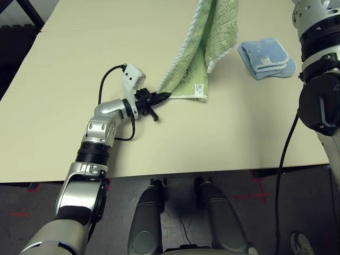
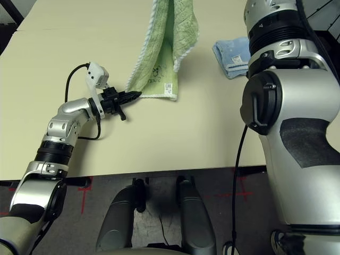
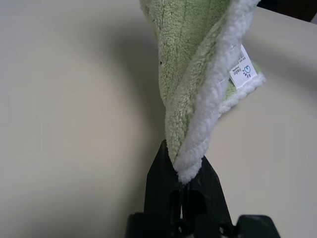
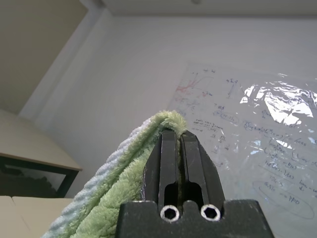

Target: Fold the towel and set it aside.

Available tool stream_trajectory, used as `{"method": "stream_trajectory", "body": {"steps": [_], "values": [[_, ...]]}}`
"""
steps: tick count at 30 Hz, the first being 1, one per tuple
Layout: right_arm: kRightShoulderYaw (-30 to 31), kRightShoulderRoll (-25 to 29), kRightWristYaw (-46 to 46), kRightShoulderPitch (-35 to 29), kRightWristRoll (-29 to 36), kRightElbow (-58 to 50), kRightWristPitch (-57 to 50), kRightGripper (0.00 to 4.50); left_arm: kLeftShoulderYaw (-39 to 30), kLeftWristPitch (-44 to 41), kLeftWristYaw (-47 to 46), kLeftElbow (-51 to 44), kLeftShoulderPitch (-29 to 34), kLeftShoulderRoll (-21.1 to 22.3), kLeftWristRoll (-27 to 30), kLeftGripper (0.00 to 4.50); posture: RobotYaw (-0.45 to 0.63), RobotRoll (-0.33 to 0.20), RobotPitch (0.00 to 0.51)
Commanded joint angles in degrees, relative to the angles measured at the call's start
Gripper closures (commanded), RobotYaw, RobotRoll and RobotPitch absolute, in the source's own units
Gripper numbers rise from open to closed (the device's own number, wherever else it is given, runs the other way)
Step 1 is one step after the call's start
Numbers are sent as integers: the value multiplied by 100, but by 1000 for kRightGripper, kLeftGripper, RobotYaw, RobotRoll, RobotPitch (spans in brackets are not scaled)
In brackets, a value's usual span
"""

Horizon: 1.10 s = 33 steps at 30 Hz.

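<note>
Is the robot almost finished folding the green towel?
Not yet. Done so far: the right gripper is shut on the towel's top edge, holding it up so it hangs with its bottom on the table. In hand: the left gripper is shut on a bottom corner. Left: fold it and set it aside. No fold is finished. The blue towel lies folded nearby.
</note>
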<state>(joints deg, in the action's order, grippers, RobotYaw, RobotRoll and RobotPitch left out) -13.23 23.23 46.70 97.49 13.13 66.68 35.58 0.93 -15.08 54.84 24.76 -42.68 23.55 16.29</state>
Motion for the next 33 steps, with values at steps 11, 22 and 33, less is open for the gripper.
{"method": "stream_trajectory", "body": {"steps": [11, 22, 33], "values": [[-11, 534, -336, -771, -261, 143, -208, 4500, -530, -312, -88, -449, 269, 917, 61, 4494, 21, 0, 222], [-24, 562, -425, -1501, -273, -15, -336, 4500, -556, -1084, 403, -1154, 547, 1576, 315, 4494, 21, 0, 229], [-23, 616, -344, -1396, -275, -11, -351, 4500, -443, -1225, 593, -1226, 540, 1590, 323, 4024, 12, 0, 229]]}}
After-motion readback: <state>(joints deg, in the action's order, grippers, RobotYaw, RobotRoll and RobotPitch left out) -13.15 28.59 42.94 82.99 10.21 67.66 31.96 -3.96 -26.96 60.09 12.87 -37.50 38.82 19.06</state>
